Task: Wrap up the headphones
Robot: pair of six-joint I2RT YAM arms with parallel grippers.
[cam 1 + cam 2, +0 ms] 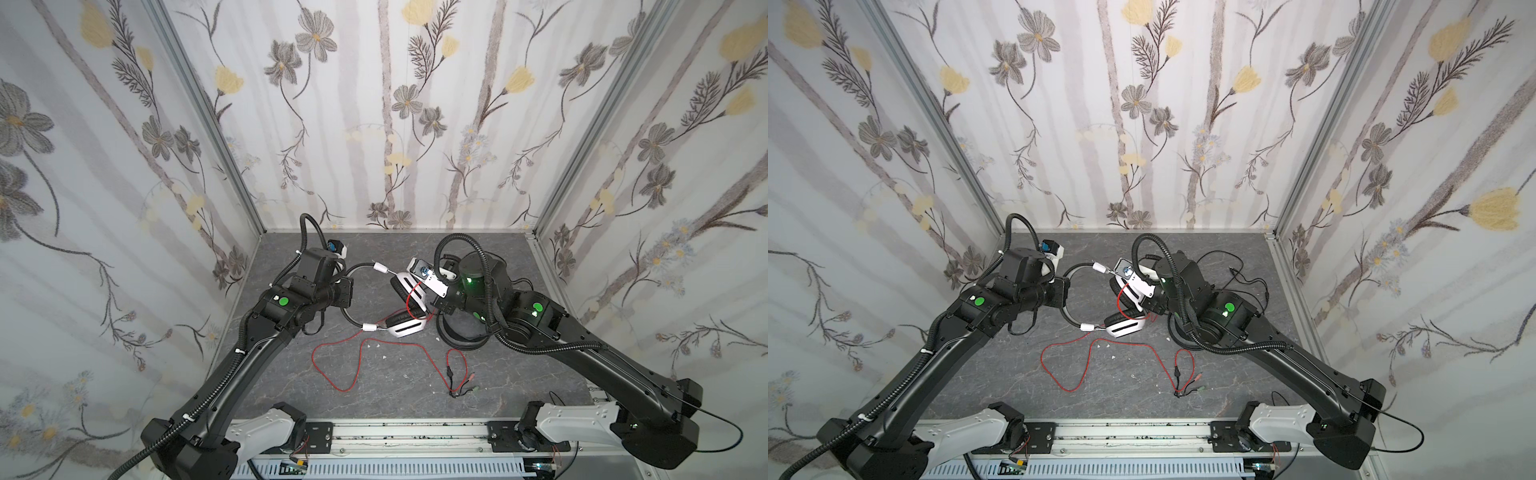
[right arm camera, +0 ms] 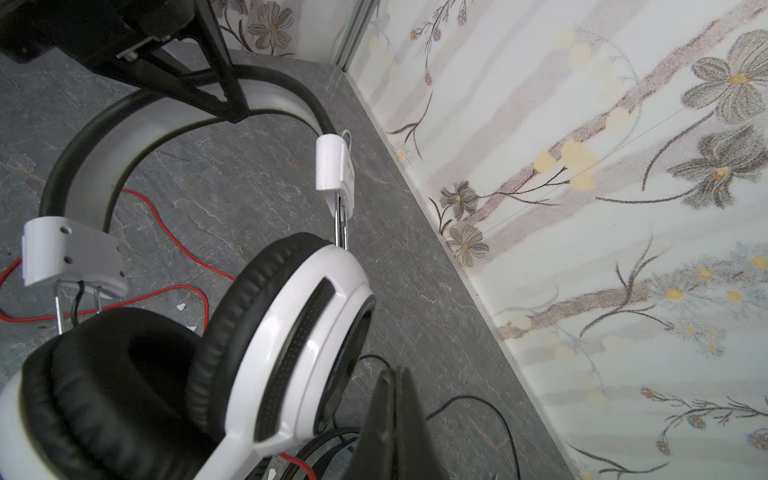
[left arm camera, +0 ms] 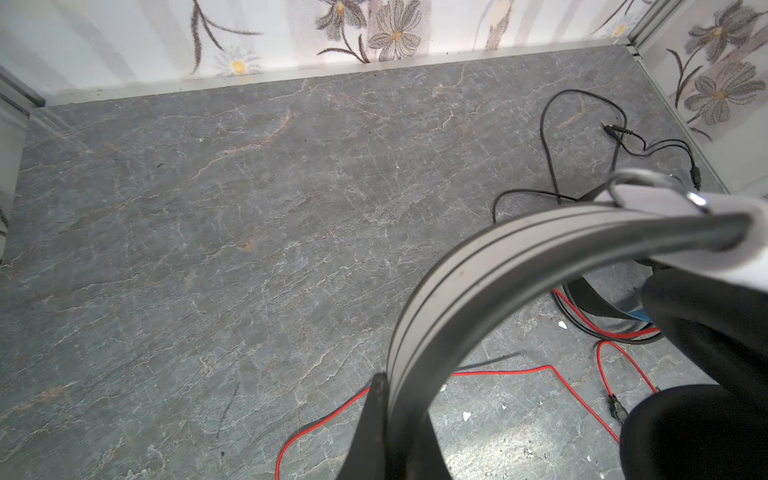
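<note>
Left gripper [image 2: 230, 110] is clamped on the headband of the white headset [image 1: 405, 328] mid grey table [image 1: 498, 374], right gripper [image 2: 395, 382] has its jaws together beside the ear cups, red cord [image 1: 345, 374] sprawls loose in front, black headset [image 1: 459, 338] lies under the right arm.

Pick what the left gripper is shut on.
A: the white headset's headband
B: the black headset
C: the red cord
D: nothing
A: in the left wrist view the left gripper is closed on the headband, which runs up from between its fingers.
</note>
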